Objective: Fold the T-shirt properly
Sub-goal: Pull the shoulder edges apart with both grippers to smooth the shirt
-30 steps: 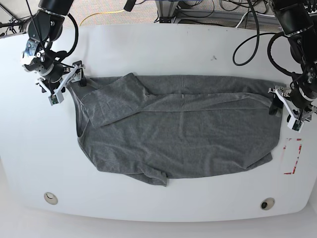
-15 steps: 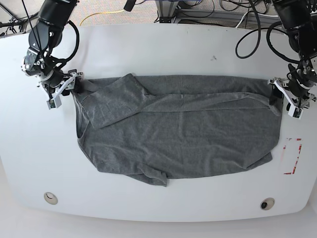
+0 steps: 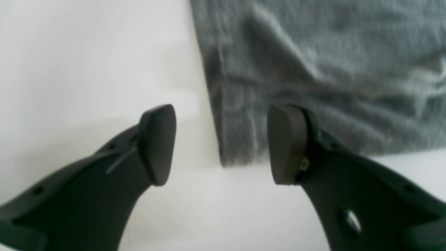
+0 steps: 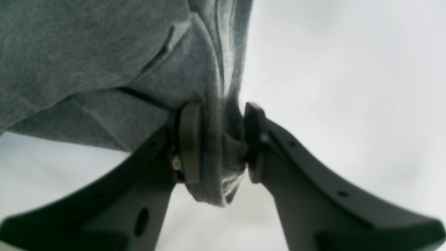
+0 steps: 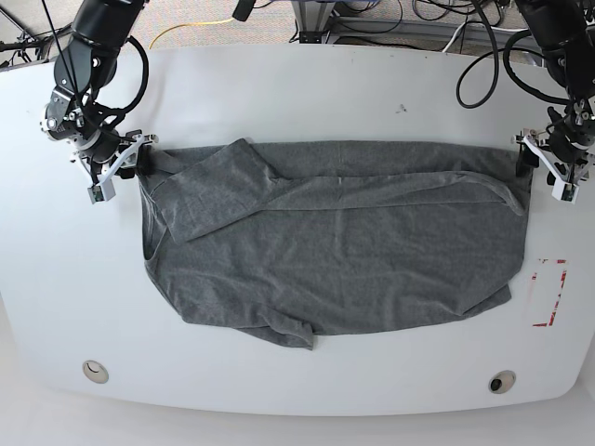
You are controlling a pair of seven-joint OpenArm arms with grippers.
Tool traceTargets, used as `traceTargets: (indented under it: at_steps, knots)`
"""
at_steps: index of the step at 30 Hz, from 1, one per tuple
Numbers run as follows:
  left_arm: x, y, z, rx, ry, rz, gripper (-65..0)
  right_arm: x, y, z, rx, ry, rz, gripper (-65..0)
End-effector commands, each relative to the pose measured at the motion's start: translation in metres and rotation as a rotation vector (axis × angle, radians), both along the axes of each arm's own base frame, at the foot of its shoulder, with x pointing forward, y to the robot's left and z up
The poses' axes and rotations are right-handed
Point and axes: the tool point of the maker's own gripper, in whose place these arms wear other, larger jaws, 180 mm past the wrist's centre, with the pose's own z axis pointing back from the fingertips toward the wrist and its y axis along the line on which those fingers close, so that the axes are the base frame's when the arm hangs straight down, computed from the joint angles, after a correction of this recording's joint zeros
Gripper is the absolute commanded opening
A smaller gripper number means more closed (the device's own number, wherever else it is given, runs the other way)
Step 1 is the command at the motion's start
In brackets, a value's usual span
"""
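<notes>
The dark grey T-shirt [image 5: 344, 251] lies spread sideways on the white table [image 5: 297, 93], neck end at the left, its far long edge and a sleeve folded inward. My right gripper [image 5: 128, 165] is at the shirt's far left corner. In the right wrist view my right gripper [image 4: 221, 146] is shut on a bunched fold of the T-shirt [image 4: 87, 45]. My left gripper [image 5: 541, 165] is at the shirt's far right corner. In the left wrist view my left gripper [image 3: 223, 144] is open, with the corner of the T-shirt [image 3: 313, 52] lying between its fingers.
A red-marked white patch [image 5: 548, 293] lies on the table right of the shirt. Two round fittings [image 5: 95, 371] [image 5: 502, 382] sit near the front edge. Cables [image 5: 465, 56] hang at the back. White table surrounds the shirt on all sides.
My right gripper has closed on the shirt's far left corner. My left gripper has moved toward the table's far side, up to the shirt's far right corner, still open.
</notes>
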Motion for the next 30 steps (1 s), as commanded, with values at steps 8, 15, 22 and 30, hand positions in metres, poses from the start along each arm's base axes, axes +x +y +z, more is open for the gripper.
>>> traceTargets:
  at_steps: [8,15,22,30]
  knots:
    - [0.000,0.001,-0.013,-0.030,0.028,-0.002,-26.4,-0.005,-0.006,-0.002,-0.029,0.034,0.004,-41.9]
    - [-0.005,-0.005,-0.034,-0.064,0.085,-0.004,-27.6,-0.005,-0.006,-0.003,-0.029,0.035,0.005,-56.6]
    - [-0.010,-0.004,-0.041,-0.076,0.105,0.006,-65.0,-0.005,-0.005,-0.002,-0.032,0.036,0.009,-65.0]
    - [-0.043,0.006,-0.023,0.024,0.128,-0.002,-65.0,-0.045,-0.011,-0.001,-0.106,0.086,0.040,-65.0]
